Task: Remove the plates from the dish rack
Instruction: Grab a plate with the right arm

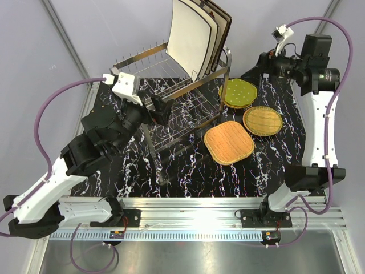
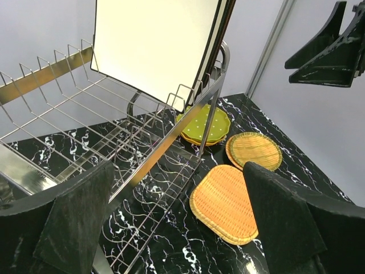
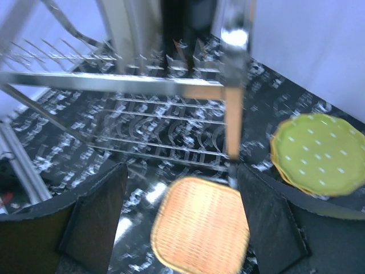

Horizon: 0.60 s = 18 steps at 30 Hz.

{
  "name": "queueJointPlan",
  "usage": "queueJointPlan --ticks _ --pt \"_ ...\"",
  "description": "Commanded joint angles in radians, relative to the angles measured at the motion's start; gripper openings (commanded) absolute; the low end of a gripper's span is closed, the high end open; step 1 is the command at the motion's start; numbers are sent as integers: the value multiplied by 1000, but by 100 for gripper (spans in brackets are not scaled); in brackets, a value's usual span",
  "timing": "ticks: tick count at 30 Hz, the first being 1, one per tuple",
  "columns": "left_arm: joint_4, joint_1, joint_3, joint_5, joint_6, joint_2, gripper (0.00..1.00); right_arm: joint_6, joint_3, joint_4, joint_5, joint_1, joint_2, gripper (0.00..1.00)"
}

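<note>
The dish rack (image 1: 177, 103) stands on the far left part of the black marbled table (image 1: 142, 177), and the cream square plates (image 1: 191, 37) stand upright, leaning together, at the far right end of its upper tier; the rear ones show dark edges. The left gripper (image 2: 179, 228) hovers at the rack's near left side with its jaws spread wide and nothing between them, so the cream plates are well apart from it, at the opposite end of the tier. The right gripper (image 3: 182, 222) hangs above the table's far right corner, just beside the rack's right end post and near the upright plates, its jaws also apart and empty; its wrist view is blurred. On the table's right half lie three groups of plates: a green dotted plate (image 1: 238, 92) resting on an orange one, toward the far edge; a round wicker plate (image 1: 262, 121) just beside it; and a squarish wicker plate (image 1: 228, 142) nearer the middle, close to the rack's near right post.
</note>
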Motion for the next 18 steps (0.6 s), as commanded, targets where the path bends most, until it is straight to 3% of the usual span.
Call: queueJointPlan --ticks 1,9,18 --pt "-6 15 44 30 -26 -5 99 161 54 120 -46 59 -38 84" --pt "-8 20 0 12 -49 -59 99 321 108 234 72 208 -15 83" --pt "0 21 -57 -8 -80 -107 99 361 156 272 235 355 26 82"
